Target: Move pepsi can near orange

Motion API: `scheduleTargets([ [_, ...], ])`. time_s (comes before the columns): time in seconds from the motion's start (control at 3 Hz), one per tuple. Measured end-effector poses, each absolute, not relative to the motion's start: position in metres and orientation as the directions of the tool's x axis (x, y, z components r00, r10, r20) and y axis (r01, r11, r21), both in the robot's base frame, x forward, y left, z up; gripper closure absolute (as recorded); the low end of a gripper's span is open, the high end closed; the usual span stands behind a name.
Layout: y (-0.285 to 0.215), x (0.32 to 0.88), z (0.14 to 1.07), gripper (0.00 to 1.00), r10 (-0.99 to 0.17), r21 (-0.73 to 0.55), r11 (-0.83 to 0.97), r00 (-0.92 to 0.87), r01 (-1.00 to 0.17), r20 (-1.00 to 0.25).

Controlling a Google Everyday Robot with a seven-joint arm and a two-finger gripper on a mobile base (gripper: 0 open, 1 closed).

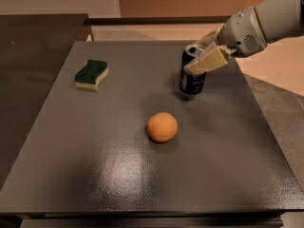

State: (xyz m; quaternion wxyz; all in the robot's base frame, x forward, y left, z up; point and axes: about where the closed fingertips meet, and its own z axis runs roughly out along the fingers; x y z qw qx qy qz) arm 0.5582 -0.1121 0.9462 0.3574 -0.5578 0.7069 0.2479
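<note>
**Gripper clamped on the pepsi can, right of centre on the table**

The dark grey table (95, 175) has a dull sheen of light on the stretch by its near edge. Just past that, a little right of the table's middle, the orange (162, 127) sits alone, touching nothing.

Farther back and slightly to the right, toward the right edge, is the pepsi can (192, 75). It stands roughly upright with its silver top showing, and a soft shadow lies under its base. Whether the base rests on the surface or hangs just above it cannot be told. The can is near the orange but apart from it, with bare table between them.

The gripper (194, 57) reaches in from the far right corner and is closed around the can's upper half. One of its tan fingers (211, 60) presses across the side that faces the camera.

Level with the can, near the left edge, lies a green-and-yellow sponge (91, 74), well apart from everything else.
</note>
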Motion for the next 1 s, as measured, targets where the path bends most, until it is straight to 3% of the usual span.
scheduleTargets([
  [1.0,-0.114,0.495,0.922,1.0,-0.606,-0.001,0.193,-0.119,-0.981,-0.787],
])
